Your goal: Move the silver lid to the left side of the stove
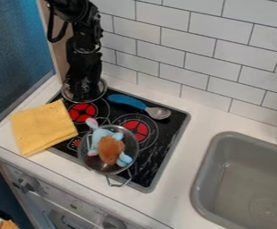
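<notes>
The silver lid (pixel 92 100) is at the back left corner of the stove (pixel 166 134), right below the pincer (pixel 83 88) (a yellow cloth (pixel 42 127) lies near it). Whether the pincer is clenched, released or grasping the lid, I cannot tell.

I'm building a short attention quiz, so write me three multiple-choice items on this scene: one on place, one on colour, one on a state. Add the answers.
1. Where is the lid?
A) In the sink
B) At a corner of the stove
C) On the cloth

2. What colour is the spoon's handle?
A) Blue
B) Green
C) Red

3. How is the pot?
A) Covered
B) Empty
C) Uncovered, with a toy in it

Key:
1. B: its round rim shows there, at the gripper.
2. A: the handle is plainly blue.
3. C: the toy shows through the open top.
</notes>
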